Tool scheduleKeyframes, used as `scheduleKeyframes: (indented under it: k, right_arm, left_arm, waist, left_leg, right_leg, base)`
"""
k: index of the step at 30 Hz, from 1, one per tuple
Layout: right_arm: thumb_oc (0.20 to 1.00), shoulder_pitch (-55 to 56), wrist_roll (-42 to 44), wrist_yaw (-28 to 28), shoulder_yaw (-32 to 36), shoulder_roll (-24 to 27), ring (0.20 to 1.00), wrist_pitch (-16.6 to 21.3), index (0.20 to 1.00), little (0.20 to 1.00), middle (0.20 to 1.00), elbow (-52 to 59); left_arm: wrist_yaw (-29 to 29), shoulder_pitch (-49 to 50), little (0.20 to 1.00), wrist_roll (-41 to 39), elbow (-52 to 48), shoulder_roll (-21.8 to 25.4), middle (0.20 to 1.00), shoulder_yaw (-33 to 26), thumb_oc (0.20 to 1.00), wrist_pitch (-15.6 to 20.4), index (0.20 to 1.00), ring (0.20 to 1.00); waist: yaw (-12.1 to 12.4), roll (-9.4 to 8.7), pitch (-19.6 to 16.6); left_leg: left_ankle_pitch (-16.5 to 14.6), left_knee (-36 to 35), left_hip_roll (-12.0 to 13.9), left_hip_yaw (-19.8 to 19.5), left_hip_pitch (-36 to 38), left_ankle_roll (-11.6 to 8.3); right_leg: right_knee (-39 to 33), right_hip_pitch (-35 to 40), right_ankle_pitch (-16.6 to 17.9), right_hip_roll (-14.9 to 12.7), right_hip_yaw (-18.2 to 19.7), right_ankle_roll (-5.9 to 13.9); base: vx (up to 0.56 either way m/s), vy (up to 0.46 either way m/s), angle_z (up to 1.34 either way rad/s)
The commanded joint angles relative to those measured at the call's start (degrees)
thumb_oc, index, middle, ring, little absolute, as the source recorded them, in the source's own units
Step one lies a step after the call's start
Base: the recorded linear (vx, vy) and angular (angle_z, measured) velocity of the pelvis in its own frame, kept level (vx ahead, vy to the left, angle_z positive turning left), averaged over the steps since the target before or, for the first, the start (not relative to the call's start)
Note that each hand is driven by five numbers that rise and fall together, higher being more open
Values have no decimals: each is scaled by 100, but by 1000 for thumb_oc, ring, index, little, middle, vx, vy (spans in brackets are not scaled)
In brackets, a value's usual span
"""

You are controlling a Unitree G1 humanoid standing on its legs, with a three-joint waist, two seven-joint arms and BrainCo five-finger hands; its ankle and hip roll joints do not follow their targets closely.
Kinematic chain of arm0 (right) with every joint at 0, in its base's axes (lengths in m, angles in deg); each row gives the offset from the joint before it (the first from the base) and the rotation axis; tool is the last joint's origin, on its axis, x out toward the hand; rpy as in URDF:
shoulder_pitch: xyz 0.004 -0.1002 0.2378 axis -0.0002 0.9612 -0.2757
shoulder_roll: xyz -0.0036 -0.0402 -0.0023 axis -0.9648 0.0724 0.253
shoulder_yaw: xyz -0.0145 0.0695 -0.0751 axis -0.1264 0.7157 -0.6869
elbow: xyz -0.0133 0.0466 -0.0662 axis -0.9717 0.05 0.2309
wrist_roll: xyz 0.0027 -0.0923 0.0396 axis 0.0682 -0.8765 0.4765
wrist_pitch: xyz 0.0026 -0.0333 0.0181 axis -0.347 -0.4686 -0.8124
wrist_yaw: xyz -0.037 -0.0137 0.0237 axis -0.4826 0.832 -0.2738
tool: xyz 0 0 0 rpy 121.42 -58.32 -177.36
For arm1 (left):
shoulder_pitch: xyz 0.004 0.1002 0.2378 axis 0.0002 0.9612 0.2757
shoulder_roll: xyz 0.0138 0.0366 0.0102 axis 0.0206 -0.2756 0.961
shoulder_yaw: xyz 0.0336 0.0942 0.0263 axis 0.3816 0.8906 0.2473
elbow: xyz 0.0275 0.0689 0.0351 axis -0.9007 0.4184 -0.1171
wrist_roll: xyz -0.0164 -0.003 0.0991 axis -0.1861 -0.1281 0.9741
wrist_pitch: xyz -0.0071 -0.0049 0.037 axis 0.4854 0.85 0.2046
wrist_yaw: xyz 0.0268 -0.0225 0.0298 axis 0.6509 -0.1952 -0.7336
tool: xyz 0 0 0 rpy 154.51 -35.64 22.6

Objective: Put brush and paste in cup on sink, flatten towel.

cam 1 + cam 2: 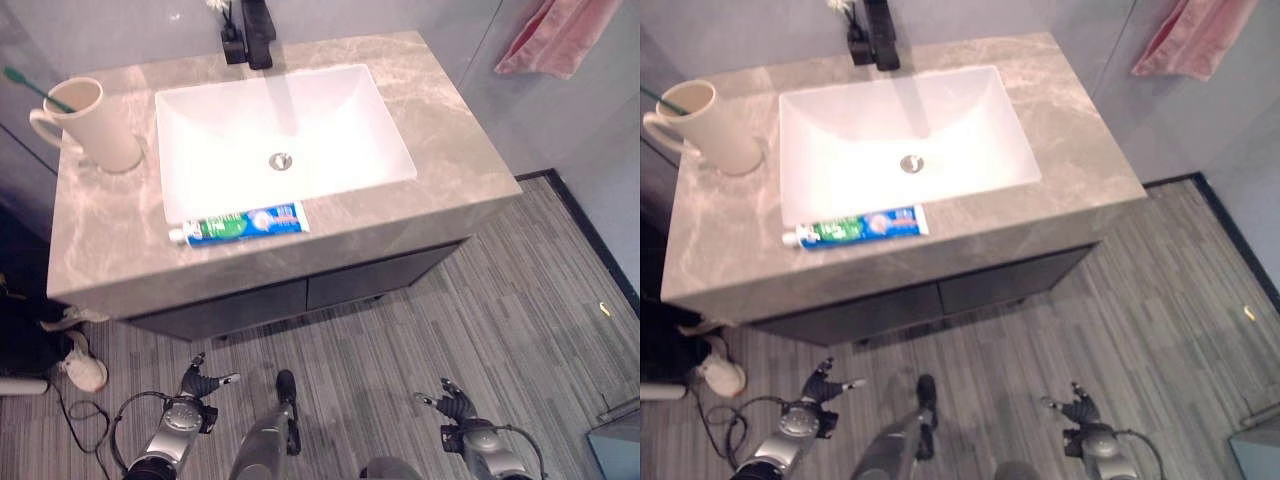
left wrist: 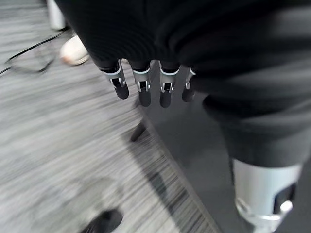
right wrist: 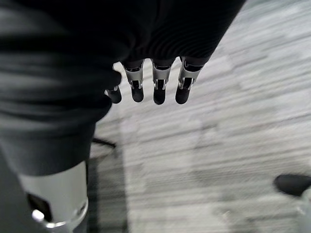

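A grey marbled worktop carries a white rectangular sink with a black tap behind its far rim. The toothpaste tube, green and blue with its white cap toward the cup side, lies flat on the worktop touching the near rim of the sink, along the edge. The cream cup with a handle stands upright on the worktop to the left of the sink, near the far corner, and the green toothbrush leans inside it with its head sticking out over the rim. A pink towel hangs bunched on the wall to the right of the sink, beyond the worktop's far right corner. Both hands hang low over the striped floor, in front of the sink cabinet and well apart from everything on the worktop. The left hand has its fingers straight and relaxed, holding nothing; the right hand likewise shows its fingers extended and loose, empty. The tube lies well beyond either set of fingers, above them on the worktop.
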Motion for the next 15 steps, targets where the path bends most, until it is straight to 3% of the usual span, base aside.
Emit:
scheduleKeyframes:
  k: [1, 2, 3, 5, 8, 15]
  right_arm:
    - [1000, -126, -93, -23, 8, 310, 1000, 82, 1000, 1000, 1000, 149]
    - [1000, -139, -93, -15, 3, 308, 1000, 93, 1000, 1000, 1000, 151]
    - [1000, -160, -119, -48, 1, 311, 1000, 88, 1000, 1000, 1000, 117]
    - [1000, -176, -139, -58, -10, 294, 1000, 94, 1000, 1000, 1000, 42]
    - [1000, -179, -205, -63, -13, 330, 1000, 98, 1000, 1000, 1000, -19]
    - [1000, 40, -427, 41, 69, 660, 1000, 51, 1000, 1000, 1000, -25]
  left_arm:
    - [206, 167, 1000, 267, -236, 26, 1000, -21, 1000, 83, 1000, 1000]
    - [211, 141, 1000, 284, -187, 22, 1000, -25, 1000, 95, 1000, 1000]
    - [234, 116, 1000, 385, -100, 37, 1000, -18, 1000, 93, 1000, 1000]
    - [258, 65, 1000, 528, -56, 54, 1000, 43, 1000, 96, 1000, 1000]
    - [273, 23, 1000, 675, -40, 104, 1000, 79, 1000, 109, 1000, 1000]
    - [281, 199, 1000, 601, 197, -24, 1000, -53, 1000, 107, 1000, 1000]
  waist:
    - [20, 225, 135]
    - [-28, 269, 170]
    - [-35, 307, 168]
    - [-87, 324, 173]
    - [-117, 287, 169]
    - [-44, 277, 35]
  left_leg:
    - [140, 232, 469, 2, -27, -681]
    - [144, 87, 445, 27, 142, -701]
    - [109, 15, 478, 83, 330, -775]
    - [69, -13, 512, 20, 433, -849]
    - [76, 2, 516, -73, 503, -903]
    - [183, -58, 613, -234, 551, -1080]
  right_leg:
    - [-1610, 103, 1270, 397, -394, -134]
    - [-1895, -98, 1118, 481, -510, -203]
    - [-2607, -156, 902, 253, -866, -260]
    - [-3206, -184, 990, 126, -832, -233]
    - [-3454, -73, 1068, 213, -428, -205]
    - [-3993, 403, 991, 332, -775, -379]
  base:
    - [172, 140, -12]
    - [333, 147, -8]
    - [310, 39, -1]
    - [220, -92, -10]
    - [109, -110, 40]
    - [45, -149, 22]
